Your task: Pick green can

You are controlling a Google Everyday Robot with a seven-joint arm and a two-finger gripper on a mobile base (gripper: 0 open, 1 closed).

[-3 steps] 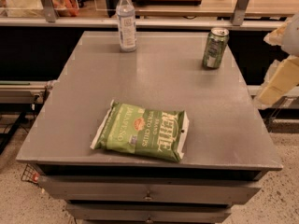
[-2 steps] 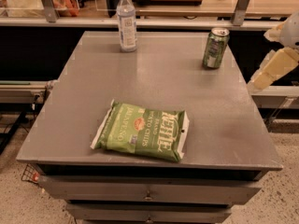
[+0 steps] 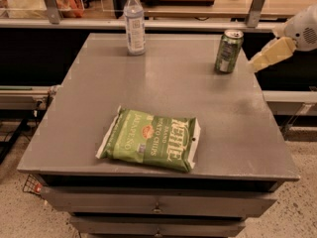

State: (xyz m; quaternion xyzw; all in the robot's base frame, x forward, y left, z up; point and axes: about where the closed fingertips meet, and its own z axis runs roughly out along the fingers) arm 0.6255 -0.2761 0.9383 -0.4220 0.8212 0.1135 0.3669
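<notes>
The green can (image 3: 228,51) stands upright near the far right corner of the grey table (image 3: 163,90). It has a silver top and white-and-green markings. My gripper (image 3: 265,57) comes in from the right edge of the view, cream-coloured with a white body behind it. It hangs just right of the can, at about the can's height, with a small gap between them. It holds nothing that I can see.
A clear water bottle (image 3: 134,22) with a white cap stands at the far left of the table. A flat green Kettle chips bag (image 3: 151,139) lies near the front. Drawers sit below the tabletop. A counter with metal posts runs behind.
My gripper has moved slightly down and to the left, from beside the table's right edge to close beside the can. The can, bottle and bag have not moved.
</notes>
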